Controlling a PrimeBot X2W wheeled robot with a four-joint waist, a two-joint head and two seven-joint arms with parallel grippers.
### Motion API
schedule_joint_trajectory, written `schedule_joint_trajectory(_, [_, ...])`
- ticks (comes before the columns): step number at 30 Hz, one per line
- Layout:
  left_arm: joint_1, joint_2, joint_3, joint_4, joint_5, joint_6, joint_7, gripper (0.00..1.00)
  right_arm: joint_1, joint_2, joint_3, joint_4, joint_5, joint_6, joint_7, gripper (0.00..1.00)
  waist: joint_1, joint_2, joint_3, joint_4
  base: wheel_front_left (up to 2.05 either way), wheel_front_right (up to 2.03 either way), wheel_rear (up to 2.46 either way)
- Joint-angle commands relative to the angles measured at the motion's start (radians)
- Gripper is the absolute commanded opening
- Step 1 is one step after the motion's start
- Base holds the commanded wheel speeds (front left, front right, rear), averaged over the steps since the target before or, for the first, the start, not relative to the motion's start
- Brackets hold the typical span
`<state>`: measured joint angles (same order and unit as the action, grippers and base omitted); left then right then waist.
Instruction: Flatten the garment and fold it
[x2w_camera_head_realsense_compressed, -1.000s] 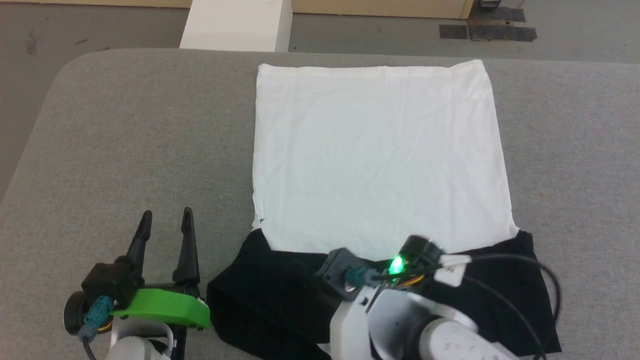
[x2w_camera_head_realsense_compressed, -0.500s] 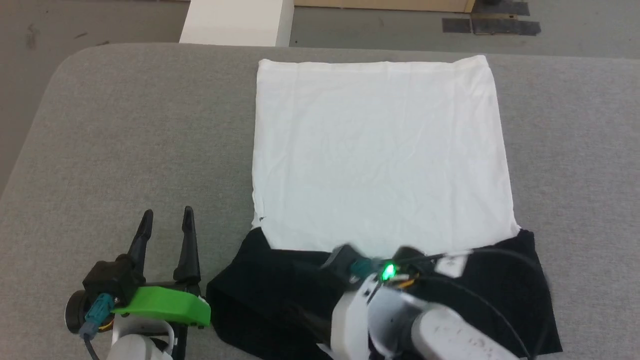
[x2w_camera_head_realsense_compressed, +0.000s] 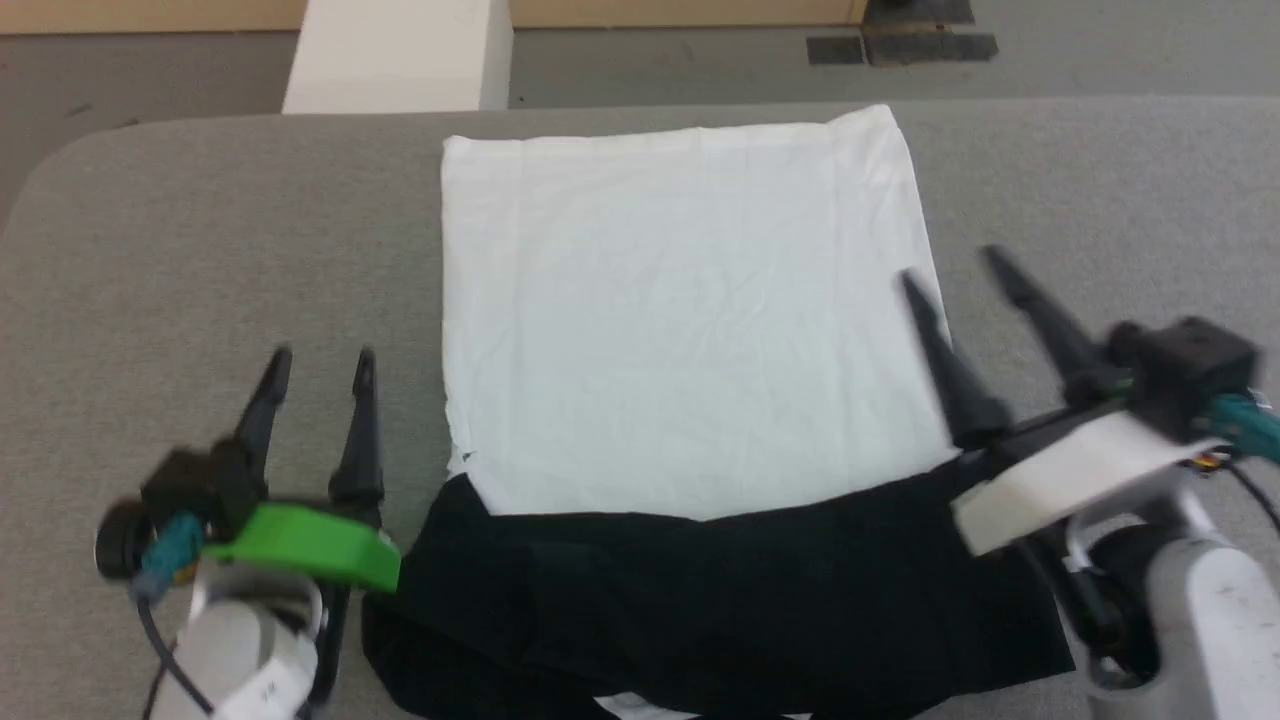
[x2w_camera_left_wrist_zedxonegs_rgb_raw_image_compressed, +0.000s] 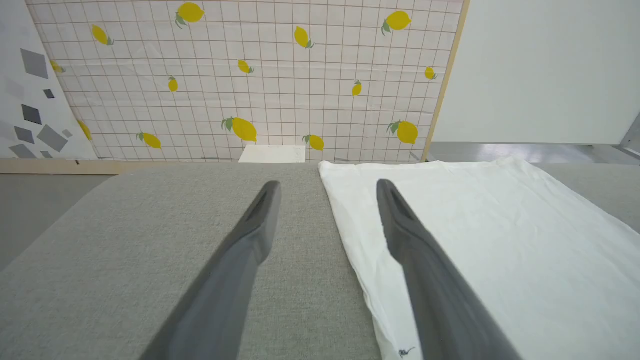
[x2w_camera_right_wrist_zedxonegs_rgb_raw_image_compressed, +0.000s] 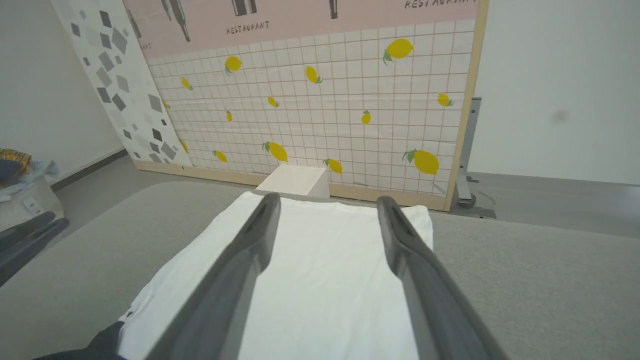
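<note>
Garment (x2w_camera_head_realsense_compressed: 680, 330) lies flat on the worktop (x2w_camera_head_realsense_compressed: 200, 250), white panel near the far edge, black part bunched at the near edge. Our left gripper (x2w_camera_head_realsense_compressed: 322, 356) and right gripper (x2w_camera_head_realsense_compressed: 948, 266) gape wide, both empty. We reckon flattening's done, main folds left.

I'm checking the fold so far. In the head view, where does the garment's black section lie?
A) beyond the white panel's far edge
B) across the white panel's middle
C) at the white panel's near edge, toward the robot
C: the black section spreads along the near edge of the white panel, on the robot's side of the table.
</note>
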<state>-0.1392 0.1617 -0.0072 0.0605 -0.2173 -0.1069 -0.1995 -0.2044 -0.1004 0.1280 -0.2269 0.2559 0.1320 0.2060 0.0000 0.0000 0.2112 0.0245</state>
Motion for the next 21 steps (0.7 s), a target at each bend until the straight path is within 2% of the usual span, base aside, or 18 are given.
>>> schedule_joint_trajectory(1, [-0.050, 0.015, -0.009, -0.008, -0.004, -0.008, 0.017, 1.00, 0.014, 0.010, -0.028, -0.005, -0.003, -0.001, -0.015, 1.00, 0.0000, 0.0000, 0.044, -0.034, 0.00, 0.00, 0.00])
schedule_joint_trajectory(6, [-0.220, 0.099, -0.063, 0.002, -0.036, -0.020, 0.142, 1.00, 0.012, 0.015, -0.100, -0.004, -0.022, -0.001, -0.039, 1.00, 0.0000, 0.0000, 0.129, -0.082, 0.00, 0.00, 0.00])
schedule_joint_trajectory(11, [-0.428, 0.204, -0.114, 0.056, -0.117, -0.023, 0.299, 1.00, -0.024, 0.007, -0.097, 0.003, -0.015, -0.001, -0.046, 1.00, 0.0000, 0.0000, 0.224, -0.138, 0.00, 0.00, 0.00])
schedule_joint_trajectory(16, [-0.623, 0.295, -0.151, 0.140, -0.218, -0.023, 0.540, 1.00, -0.058, 0.008, -0.071, 0.007, -0.007, -0.001, -0.056, 1.00, 0.0000, 0.0000, 0.309, -0.190, 0.00, 0.00, 0.00])
schedule_joint_trajectory(18, [-0.689, 0.310, -0.140, 0.170, -0.252, -0.022, 0.627, 1.00, -0.071, 0.008, -0.058, 0.008, -0.006, -0.001, -0.063, 1.00, 0.0000, 0.0000, 0.337, -0.208, 0.00, 0.00, 0.00])
schedule_joint_trajectory(21, [-0.765, 0.329, -0.131, 0.201, -0.265, 0.014, 0.749, 1.00, -0.084, 0.011, -0.041, 0.008, -0.003, -0.001, -0.072, 1.00, 0.0000, 0.0000, 0.371, -0.230, 0.00, 0.00, 0.00])
